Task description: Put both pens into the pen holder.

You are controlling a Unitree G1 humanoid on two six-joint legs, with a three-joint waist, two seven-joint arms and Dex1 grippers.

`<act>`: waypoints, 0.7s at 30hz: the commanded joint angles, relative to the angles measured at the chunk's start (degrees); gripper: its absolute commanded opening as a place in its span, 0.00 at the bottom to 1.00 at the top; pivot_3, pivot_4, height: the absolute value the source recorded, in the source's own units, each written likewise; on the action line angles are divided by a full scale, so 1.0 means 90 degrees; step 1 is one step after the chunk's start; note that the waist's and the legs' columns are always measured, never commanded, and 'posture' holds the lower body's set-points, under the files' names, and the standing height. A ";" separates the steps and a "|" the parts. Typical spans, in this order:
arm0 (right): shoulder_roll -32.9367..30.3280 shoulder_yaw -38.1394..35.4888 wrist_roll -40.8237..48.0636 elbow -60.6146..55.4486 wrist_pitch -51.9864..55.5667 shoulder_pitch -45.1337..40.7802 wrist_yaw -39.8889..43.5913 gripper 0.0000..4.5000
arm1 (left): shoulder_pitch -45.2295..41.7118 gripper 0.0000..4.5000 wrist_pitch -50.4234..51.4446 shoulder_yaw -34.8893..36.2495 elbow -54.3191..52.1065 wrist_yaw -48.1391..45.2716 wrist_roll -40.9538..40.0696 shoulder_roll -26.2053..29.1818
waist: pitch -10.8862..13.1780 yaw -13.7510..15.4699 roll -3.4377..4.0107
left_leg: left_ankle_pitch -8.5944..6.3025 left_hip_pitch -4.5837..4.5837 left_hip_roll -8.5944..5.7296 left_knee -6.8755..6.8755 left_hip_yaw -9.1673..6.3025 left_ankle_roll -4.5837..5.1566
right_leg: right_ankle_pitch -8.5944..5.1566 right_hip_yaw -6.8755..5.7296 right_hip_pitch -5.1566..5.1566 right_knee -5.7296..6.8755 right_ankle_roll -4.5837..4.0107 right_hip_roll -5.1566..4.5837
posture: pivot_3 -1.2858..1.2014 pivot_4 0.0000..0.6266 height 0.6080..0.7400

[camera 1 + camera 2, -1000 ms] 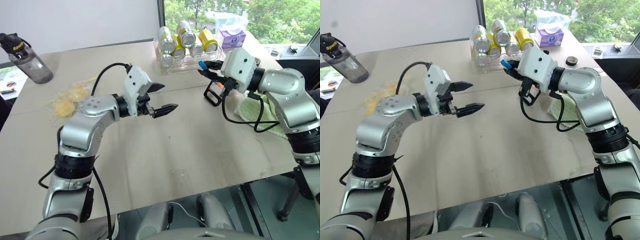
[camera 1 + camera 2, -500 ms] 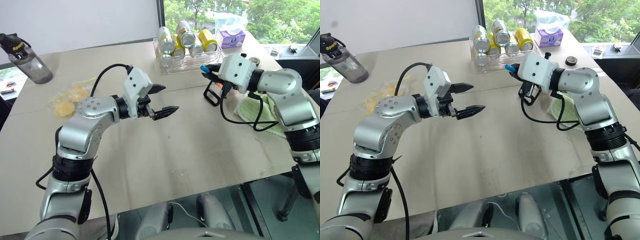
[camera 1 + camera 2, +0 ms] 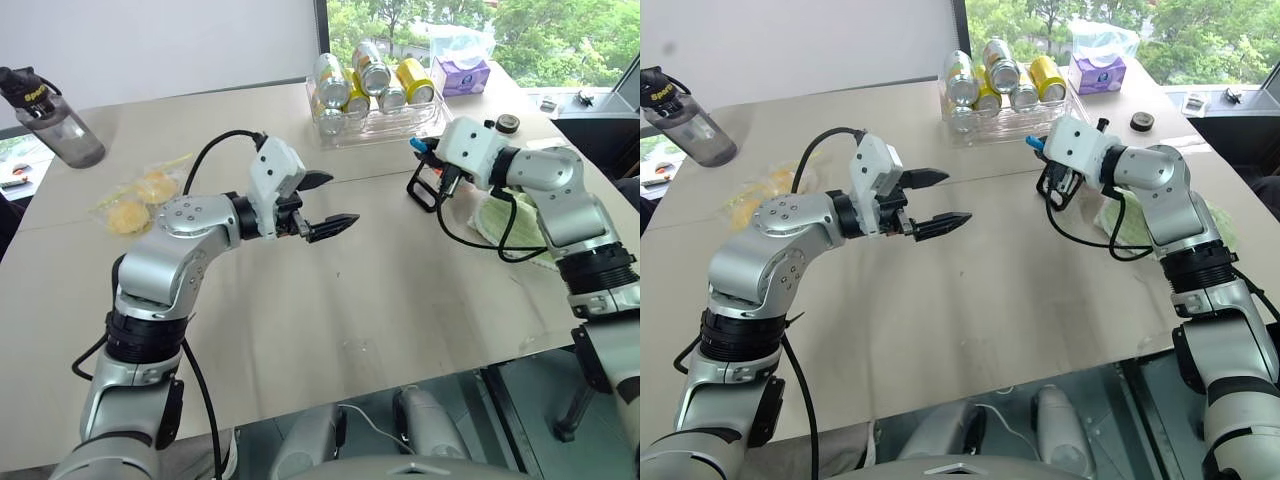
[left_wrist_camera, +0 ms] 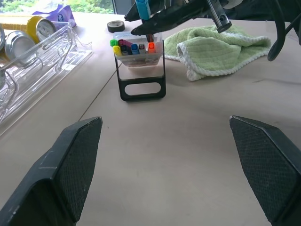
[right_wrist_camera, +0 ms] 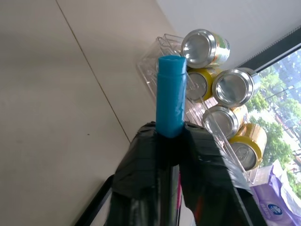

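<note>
Right end effector [image 5: 170, 136], still pinching the blue-capped pen [image 5: 170, 96], has dropped onto the pen holder [image 4: 141, 70].

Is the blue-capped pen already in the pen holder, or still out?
Partly in. The blue-capped pen sits between the right gripper fingers, lower end reaching into the pen holder among the markers.

I see the small black open-frame pen holder [image 4: 141, 70] standing upright on the desk, its tray packed with coloured marker caps. The slim blue-capped pen [image 5: 171, 96] hangs just above it, cap end sticking out past the jaws pinching it.
</note>
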 commanded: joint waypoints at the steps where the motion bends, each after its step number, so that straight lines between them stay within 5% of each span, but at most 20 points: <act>1: -0.0078 -0.0186 -0.0086 -0.0008 -0.0184 -0.0139 -0.0066 0.53 | 0.0010 1.00 -0.0057 0.0070 -0.0169 0.0021 -0.0040 0.0079 | 0.0000 0.0001 0.0000 | 0.0000 0.0000 0.0000 0.0000 0.0000 0.0000 | 0.0000 0.0000 0.0000 0.0000 0.0000 0.0000 | 0.52 0.24 0.99; 5: -0.0094 -0.0319 -0.0158 0.0035 -0.0221 -0.0166 -0.0275 0.98 | 0.0033 1.00 -0.0059 0.0101 -0.0177 0.0009 -0.0059 0.0098 | 0.0000 0.0001 0.0000 | 0.0000 0.0000 0.0000 0.0000 0.0000 0.0000 | 0.0000 0.0000 0.0000 0.0000 0.0000 0.0000 | 0.52 0.24 0.99; 14: 0.0044 -0.1097 0.1575 -0.1507 0.1002 0.0942 0.0513 0.98 | 0.0858 1.00 -0.0060 0.0594 -0.0532 0.0146 -0.0216 0.0262 | 0.0000 0.0012 0.0001 | 0.0000 0.0000 0.0002 -0.0003 -0.0004 0.0000 | 0.0000 -0.0002 0.0001 -0.0002 0.0000 0.0000 | 0.52 0.24 0.99; 21: -0.0038 -0.1626 0.3134 -0.3190 0.2351 0.3036 0.0890 0.98 | 0.3309 1.00 -0.0312 0.1512 -0.1124 0.0562 -0.0322 0.0096 | 0.0003 0.0005 0.0008 | -0.0001 0.0005 0.0004 -0.0018 0.0001 0.0001 | -0.0001 0.0004 0.0000 -0.0008 -0.0001 -0.0001 | 0.52 0.24 0.99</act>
